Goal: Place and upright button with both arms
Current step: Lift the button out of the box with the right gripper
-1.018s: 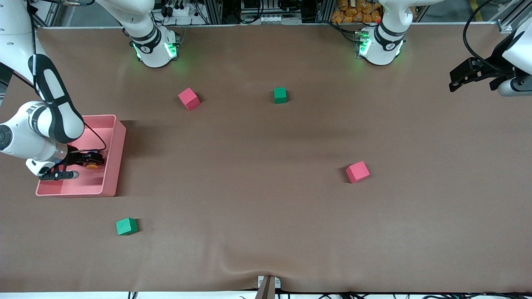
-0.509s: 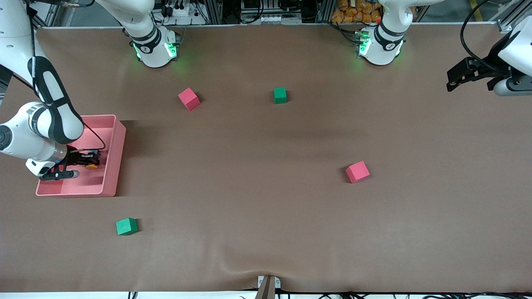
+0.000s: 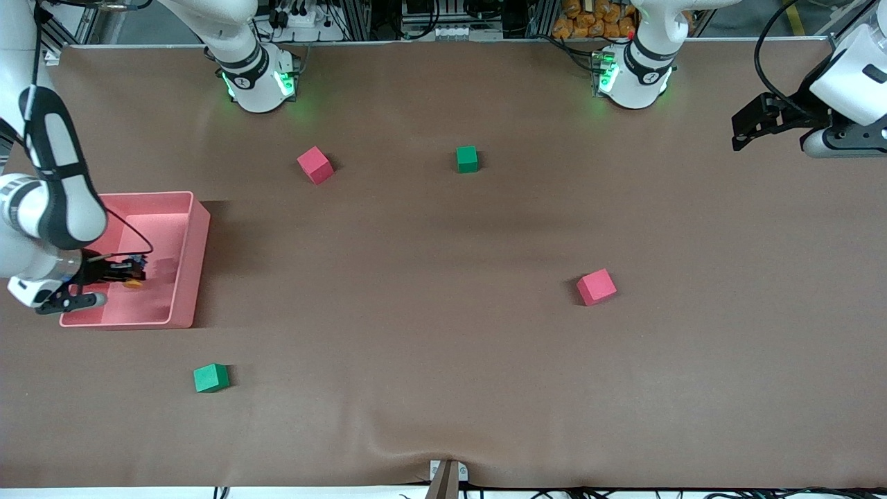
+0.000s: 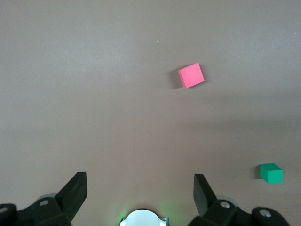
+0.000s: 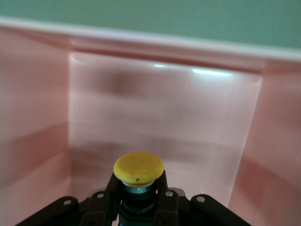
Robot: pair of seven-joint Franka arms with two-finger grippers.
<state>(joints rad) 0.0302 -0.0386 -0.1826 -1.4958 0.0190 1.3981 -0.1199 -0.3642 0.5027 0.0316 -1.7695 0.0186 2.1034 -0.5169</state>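
My right gripper is over the pink bin at the right arm's end of the table, shut on the button. In the right wrist view the button's round orange-yellow cap stands between the two black fingers, its body gripped below, with the bin's pink walls around. My left gripper is open and empty, up in the air over the table's left-arm end. In the left wrist view its gripper looks down on the table with a red cube and a green cube.
A red cube and a green cube lie near the bases. Another red cube lies toward the left arm's end, and a green cube lies nearer the front camera than the bin. The left wrist view shows a red cube and a green cube.
My right gripper has drawn back toward the table's right-arm end with the button held, still over the bin. My left gripper has shifted a little toward the table's middle.
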